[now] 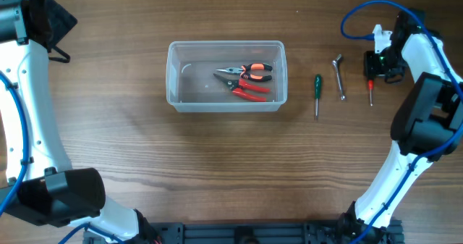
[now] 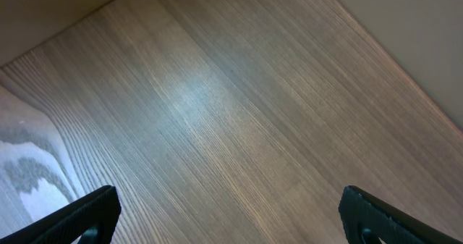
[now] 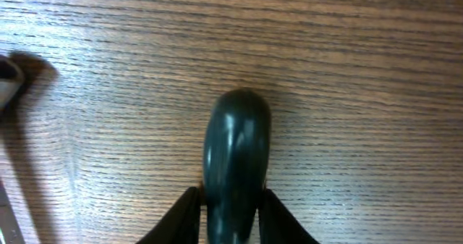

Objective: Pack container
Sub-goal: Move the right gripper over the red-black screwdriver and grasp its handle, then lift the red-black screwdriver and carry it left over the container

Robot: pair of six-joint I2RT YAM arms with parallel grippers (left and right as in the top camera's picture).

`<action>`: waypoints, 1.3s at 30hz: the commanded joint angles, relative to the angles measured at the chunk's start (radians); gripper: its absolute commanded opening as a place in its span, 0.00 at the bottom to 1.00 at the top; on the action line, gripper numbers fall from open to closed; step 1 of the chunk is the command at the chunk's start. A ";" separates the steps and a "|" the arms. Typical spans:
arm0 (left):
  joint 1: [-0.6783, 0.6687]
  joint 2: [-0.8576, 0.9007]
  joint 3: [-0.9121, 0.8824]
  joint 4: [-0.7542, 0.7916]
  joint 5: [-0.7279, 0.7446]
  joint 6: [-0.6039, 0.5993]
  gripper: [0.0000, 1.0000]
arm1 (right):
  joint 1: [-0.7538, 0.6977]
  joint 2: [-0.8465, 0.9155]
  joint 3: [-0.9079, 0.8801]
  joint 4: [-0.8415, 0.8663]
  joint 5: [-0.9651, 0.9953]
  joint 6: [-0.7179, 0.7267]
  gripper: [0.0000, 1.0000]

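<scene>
The clear plastic container [image 1: 173, 77] stands at mid-table and holds two red-handled pliers [image 1: 249, 90]. My right gripper [image 1: 379, 64] is at the far right, shut on the dark rounded handle of a screwdriver [image 3: 235, 153] that lies on the table. Its silver shaft [image 1: 371, 93] points toward the front. My left gripper [image 2: 228, 208] is open and empty over bare wood. It sits at the far left, well away from the container.
A green-handled screwdriver [image 1: 317, 85] and a silver wrench [image 1: 338, 76] lie on the wood between the container and my right gripper. The wrench's edge shows at the left of the right wrist view [image 3: 9, 74]. The table's far edge [image 2: 65, 30] shows in the left wrist view.
</scene>
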 commanded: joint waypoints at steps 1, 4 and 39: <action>0.005 -0.004 0.009 0.000 0.002 0.005 1.00 | 0.013 0.025 -0.015 0.003 -0.016 0.014 0.22; 0.005 -0.004 0.009 0.000 0.002 0.004 1.00 | 0.014 0.025 -0.015 0.006 -0.017 0.035 0.11; 0.005 -0.004 0.009 0.000 0.001 0.005 1.00 | 0.100 -0.320 0.007 -0.051 -0.106 0.082 0.04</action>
